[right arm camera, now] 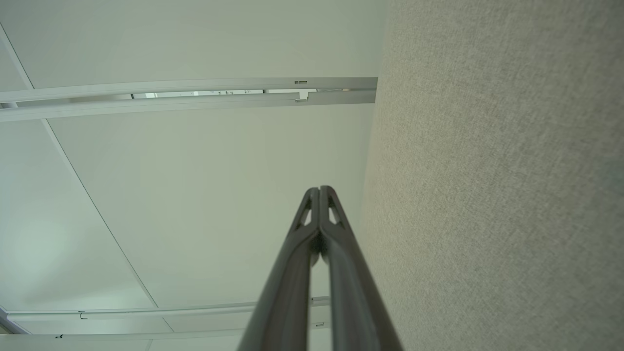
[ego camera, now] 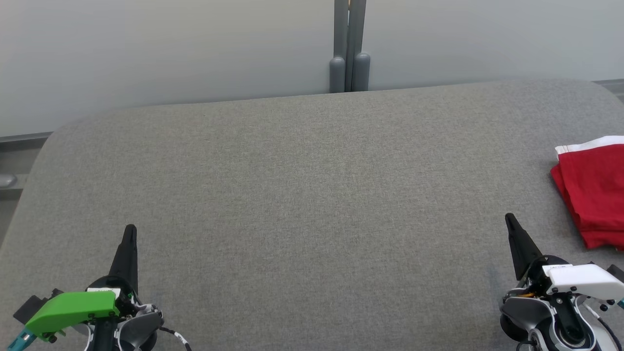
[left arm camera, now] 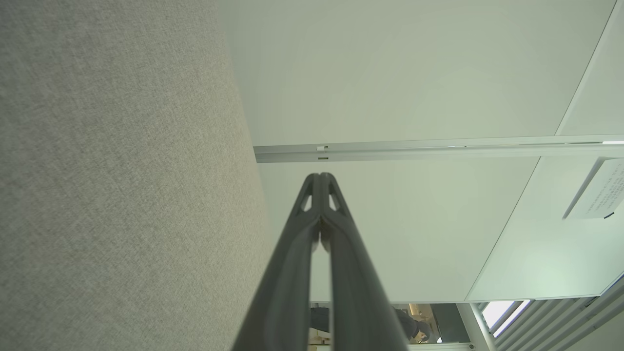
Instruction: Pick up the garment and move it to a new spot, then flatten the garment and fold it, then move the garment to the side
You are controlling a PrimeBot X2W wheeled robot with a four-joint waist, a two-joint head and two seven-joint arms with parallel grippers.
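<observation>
The garment [ego camera: 594,190] is red with a white band along its far edge. It lies folded at the far right of the grey cloth-covered table [ego camera: 312,195], partly cut off by the head view's edge. My right gripper [ego camera: 509,218] is shut and empty at the lower right, its tip a short way left of the garment and apart from it. At the lower left my left gripper [ego camera: 130,228] is shut too, holding nothing. Each wrist view looks along shut fingertips, the left gripper [left arm camera: 320,175] and the right gripper [right arm camera: 319,188], past the table's grey cloth toward pale wall panels.
A pale wall runs behind the table, with a grey upright post [ego camera: 349,46] at its middle. The table's rounded far corners show at left and right. A person [left arm camera: 414,329] stands far off in the left wrist view's bottom edge.
</observation>
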